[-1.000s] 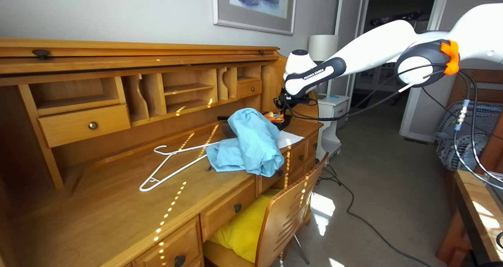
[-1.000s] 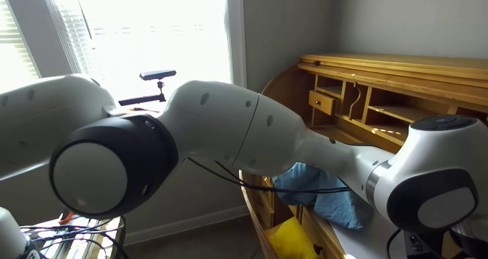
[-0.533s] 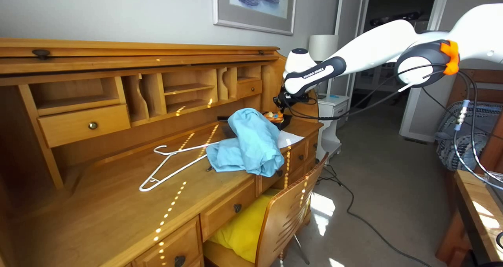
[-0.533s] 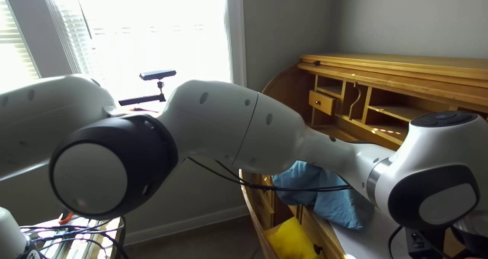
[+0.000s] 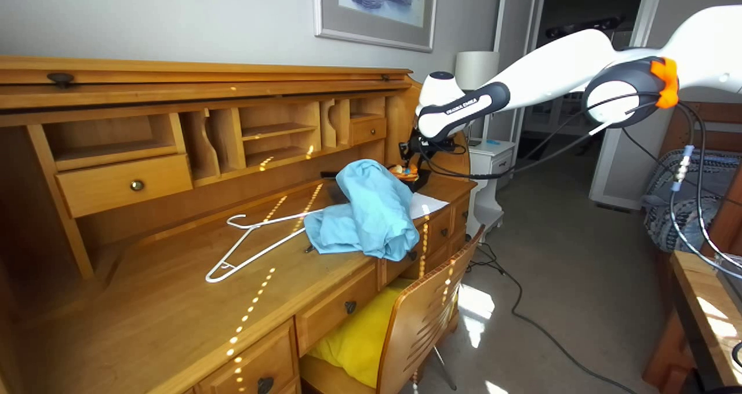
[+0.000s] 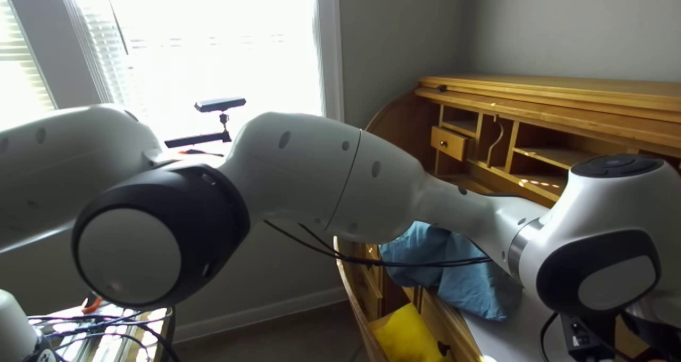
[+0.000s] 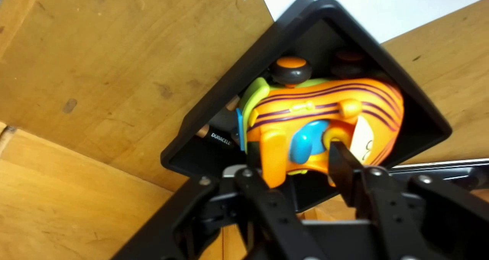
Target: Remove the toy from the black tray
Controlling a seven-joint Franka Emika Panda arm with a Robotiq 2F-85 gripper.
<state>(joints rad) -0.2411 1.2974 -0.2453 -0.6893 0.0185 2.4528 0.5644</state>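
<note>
We see one orange plastic toy with purple stripes and blue and green parts point(image 7: 317, 126), lying inside one black, straight-sided, open-topped tray point(image 7: 238, 80). Over it reaches one black two-fingered gripper point(image 7: 295, 153); its fingers stand apart, with part of the toy showing between them, and we cannot tell whether either one touches it. In the tray we also count two rounded dark pieces with orange faces point(image 7: 291, 69), the second deep in shadow, and one black, copper-ended battery lettered DURACELL point(image 7: 217, 135). A second copper-coloured end point(image 7: 232, 103) shows near it, mostly hidden. One white sheet of paper point(image 7: 374, 7) lies just beside the tray.

In both exterior views we find one white robot arm with dark joint covers point(image 5: 556, 58), one honey-coloured wooden desk point(image 5: 145, 318), one crumpled light-blue cloth point(image 5: 377, 208) and one yellow cushion point(image 5: 356, 339). In an exterior view, the cloth lies on the desk in front of the tray and covers one end of a single white plastic hanger point(image 5: 261, 256). We count two small wooden drawers point(image 5: 123, 185) in the desk's upper part, one wooden chair point(image 5: 414, 318) before it, and one framed picture point(image 5: 382, 11) on the wall.
</note>
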